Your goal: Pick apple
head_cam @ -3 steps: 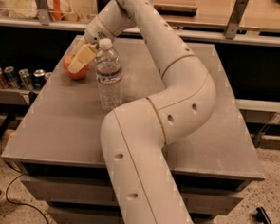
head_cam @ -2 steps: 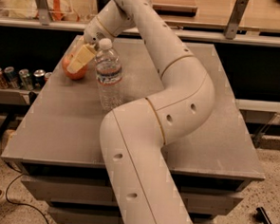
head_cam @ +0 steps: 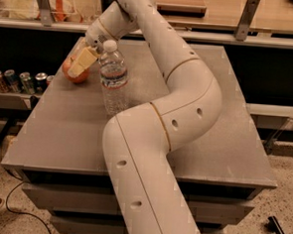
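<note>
Apple [head_cam: 66, 68]: round, red-orange, directly beneath my gripper [head_cam: 81, 64], which reaches down over it and hides its right side.

Only one view. Mounted high on the robot's own side of the table [head_cam: 61, 133], facing forward and steeply down. Takes in the arm [head_cam: 187, 106] close up at bottom centre, thick and near, then out to the gripper [head_cam: 82, 61], small and far at upper left, down at the apple [head_cam: 72, 72]. Catches the clear bottle [head_cam: 113, 77] just right of the gripper, cans [head_cam: 19, 80] left of and below it, a shelf [head_cam: 217, 14] beyond it. Shows floor [head_cam: 281, 187] well back from the gripper, nearest the lens.
</note>
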Controlling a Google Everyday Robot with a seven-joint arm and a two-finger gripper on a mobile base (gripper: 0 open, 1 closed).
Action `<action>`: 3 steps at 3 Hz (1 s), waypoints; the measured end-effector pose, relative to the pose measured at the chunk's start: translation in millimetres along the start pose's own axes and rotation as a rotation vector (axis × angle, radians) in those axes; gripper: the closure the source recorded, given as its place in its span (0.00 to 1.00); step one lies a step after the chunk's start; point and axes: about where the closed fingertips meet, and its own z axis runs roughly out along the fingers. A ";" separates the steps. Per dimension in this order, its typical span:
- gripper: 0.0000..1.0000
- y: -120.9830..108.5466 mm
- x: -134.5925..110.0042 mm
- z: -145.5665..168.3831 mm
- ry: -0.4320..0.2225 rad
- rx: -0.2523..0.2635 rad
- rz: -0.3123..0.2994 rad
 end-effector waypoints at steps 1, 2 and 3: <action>0.38 -2.3 -0.6 3.7 -0.003 0.002 0.001; 0.14 -2.8 -0.7 4.7 -0.003 0.003 0.001; 0.00 -5.3 -1.2 9.0 -0.006 0.004 0.003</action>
